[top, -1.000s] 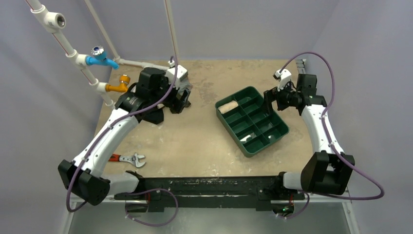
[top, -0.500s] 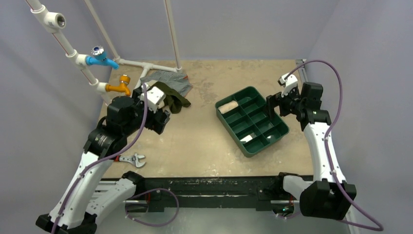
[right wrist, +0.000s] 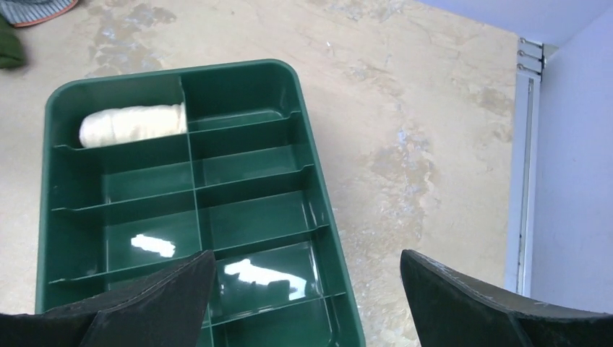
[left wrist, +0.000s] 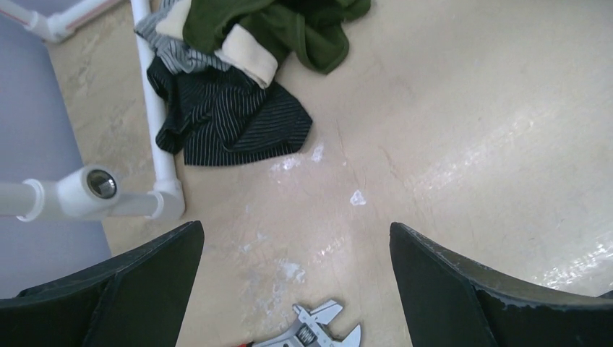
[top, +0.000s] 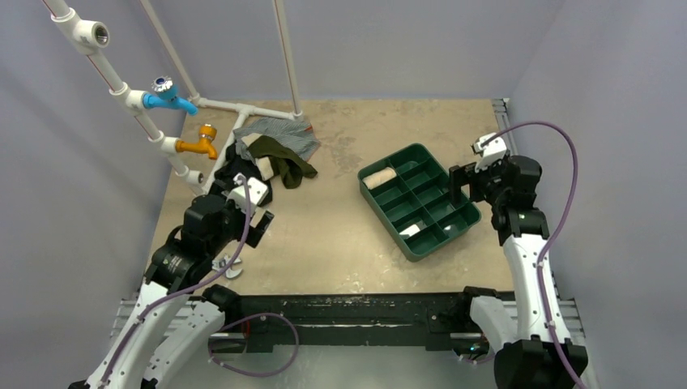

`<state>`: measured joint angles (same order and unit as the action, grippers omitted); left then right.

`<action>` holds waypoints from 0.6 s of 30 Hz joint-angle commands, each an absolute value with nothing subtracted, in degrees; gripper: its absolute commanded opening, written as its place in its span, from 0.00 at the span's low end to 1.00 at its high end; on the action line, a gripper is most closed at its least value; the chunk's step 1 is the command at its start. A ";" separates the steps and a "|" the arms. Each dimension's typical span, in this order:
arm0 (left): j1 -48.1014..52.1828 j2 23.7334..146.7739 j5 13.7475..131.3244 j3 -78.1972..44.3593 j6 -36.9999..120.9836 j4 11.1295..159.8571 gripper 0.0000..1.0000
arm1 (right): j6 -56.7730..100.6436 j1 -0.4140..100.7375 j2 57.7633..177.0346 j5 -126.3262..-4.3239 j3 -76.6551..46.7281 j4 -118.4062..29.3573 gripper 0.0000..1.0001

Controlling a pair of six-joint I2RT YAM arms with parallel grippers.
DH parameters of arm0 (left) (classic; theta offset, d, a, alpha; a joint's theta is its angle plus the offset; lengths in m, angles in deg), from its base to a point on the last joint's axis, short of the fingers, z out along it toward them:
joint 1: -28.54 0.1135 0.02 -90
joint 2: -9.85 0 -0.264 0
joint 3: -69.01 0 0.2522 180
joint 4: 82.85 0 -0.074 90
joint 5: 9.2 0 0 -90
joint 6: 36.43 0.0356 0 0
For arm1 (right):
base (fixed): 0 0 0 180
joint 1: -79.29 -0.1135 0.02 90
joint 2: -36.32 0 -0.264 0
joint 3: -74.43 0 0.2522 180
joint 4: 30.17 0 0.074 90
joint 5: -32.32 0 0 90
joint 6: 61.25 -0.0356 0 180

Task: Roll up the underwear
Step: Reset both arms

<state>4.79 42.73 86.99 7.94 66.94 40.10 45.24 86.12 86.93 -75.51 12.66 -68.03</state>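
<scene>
A pale beige cloth with a band edge (left wrist: pixel 249 58) lies in the clothes pile at the back left, tucked under the olive-green garment (left wrist: pixel 289 25); it also shows in the top view (top: pixel 263 168). A rolled pale beige cloth (right wrist: pixel 131 124) lies in the far-left compartment of the green tray (right wrist: pixel 318 188), also seen from above (top: pixel 381 177). My left gripper (left wrist: pixel 295 228) is open and empty above bare table, near of the pile (top: pixel 259 219). My right gripper (right wrist: pixel 307 254) is open and empty over the tray's right side (top: pixel 455 182).
A black striped garment (left wrist: pixel 224 116) and a grey striped one (top: pixel 283 130) lie in the pile against a white pipe frame (left wrist: pixel 155 108). An adjustable wrench (left wrist: pixel 318 334) lies near the left gripper. Blue (top: pixel 166 91) and orange (top: pixel 198 142) valves sit on the pipes.
My left arm has drawn back from the clothes pile toward the near edge, uncovering the pile. My right arm has moved only slightly, staying at the tray's right side. Both grippers are empty throughout.
</scene>
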 commanded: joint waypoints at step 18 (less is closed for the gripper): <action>5.07 43.80 85.26 9.34 68.24 43.88 1.00 | 53.21 86.48 121.46 -74.85 0.12 -65.92 0.89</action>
<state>4.79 42.69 87.47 12.27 67.70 43.16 50.95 86.12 119.69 -75.14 2.24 -66.54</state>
